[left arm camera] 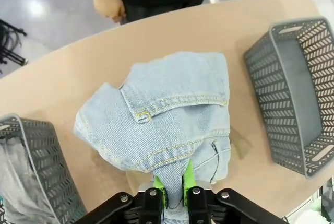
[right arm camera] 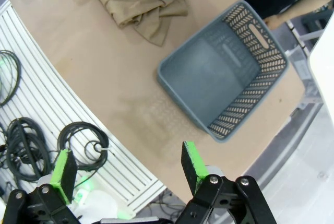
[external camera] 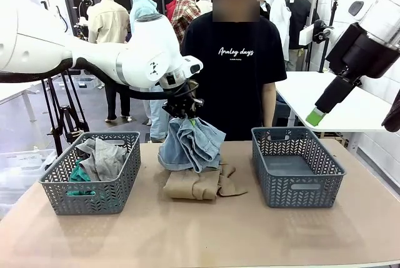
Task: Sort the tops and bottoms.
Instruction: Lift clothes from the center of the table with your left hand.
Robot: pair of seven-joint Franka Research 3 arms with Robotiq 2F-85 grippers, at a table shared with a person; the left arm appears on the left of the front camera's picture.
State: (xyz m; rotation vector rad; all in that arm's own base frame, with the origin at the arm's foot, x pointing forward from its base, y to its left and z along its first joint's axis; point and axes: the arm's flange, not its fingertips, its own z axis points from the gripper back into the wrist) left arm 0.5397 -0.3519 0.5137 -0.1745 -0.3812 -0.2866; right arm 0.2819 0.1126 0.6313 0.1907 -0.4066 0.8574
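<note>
My left gripper (external camera: 187,117) is shut on the light blue denim bottoms (external camera: 192,145) and holds them lifted, their lower folds still touching the tan-beige top (external camera: 197,183) on the table. In the left wrist view the green fingers (left arm camera: 159,187) pinch the denim bottoms (left arm camera: 167,114) from above. A heather grey top (external camera: 106,157) and a teal-green top (external camera: 79,174) lie in the left basket (external camera: 94,196). My right gripper (right arm camera: 125,166) hangs open high above the right side; its green fingertip (external camera: 314,117) shows over the empty right basket (external camera: 297,167).
A person in a black T-shirt (external camera: 234,62) stands at the table's far edge, hands down. The empty basket (right arm camera: 224,72) sits near the table's right edge. Cables (right arm camera: 31,145) lie on a white ribbed platform beyond the front edge.
</note>
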